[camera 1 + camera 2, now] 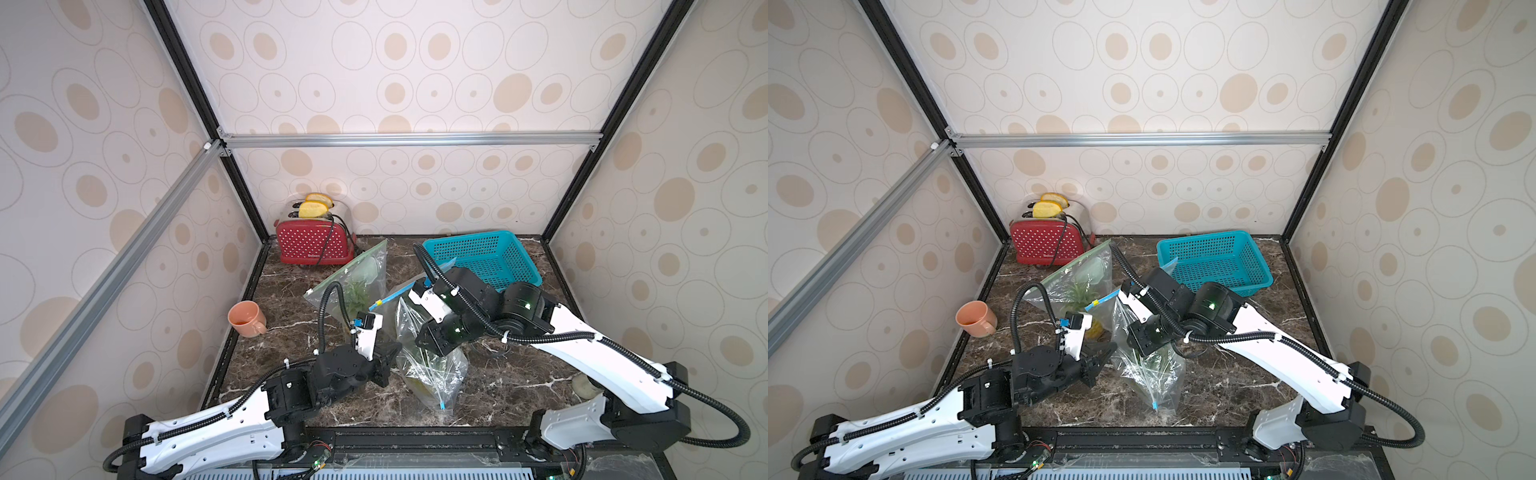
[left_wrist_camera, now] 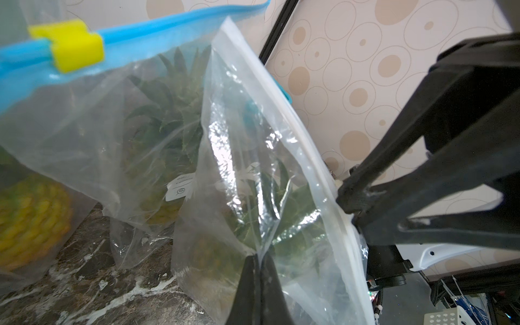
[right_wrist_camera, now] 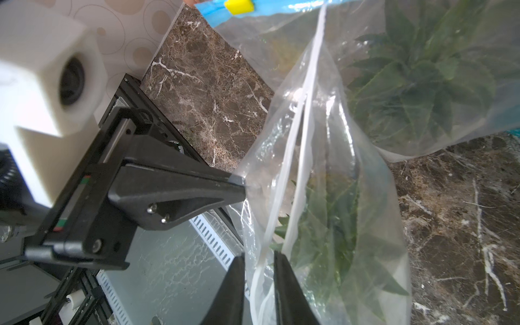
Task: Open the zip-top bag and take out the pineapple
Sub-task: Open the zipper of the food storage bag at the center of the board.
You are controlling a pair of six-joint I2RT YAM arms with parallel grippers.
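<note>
A clear zip-top bag (image 1: 432,365) (image 1: 1150,374) stands crumpled at the middle of the marble table. The pineapple is inside it, its green leaves (image 2: 281,202) (image 3: 323,225) showing through the film. My left gripper (image 2: 260,257) (image 1: 390,359) is shut on a pinch of the bag's side film. My right gripper (image 3: 259,256) comes down from above, and its jaws are slightly open around the bag's white zip rim (image 3: 298,157). In the right wrist view its fingertips (image 2: 347,202) stand on either side of that rim. The two sides of the rim run close together.
Just behind is a second bag with a blue zip strip and a yellow slider (image 2: 66,45), also holding a pineapple. A third bag (image 1: 357,274) leans near the red toaster (image 1: 313,243). A teal basket (image 1: 482,257) sits back right, an orange mug (image 1: 247,318) at the left edge.
</note>
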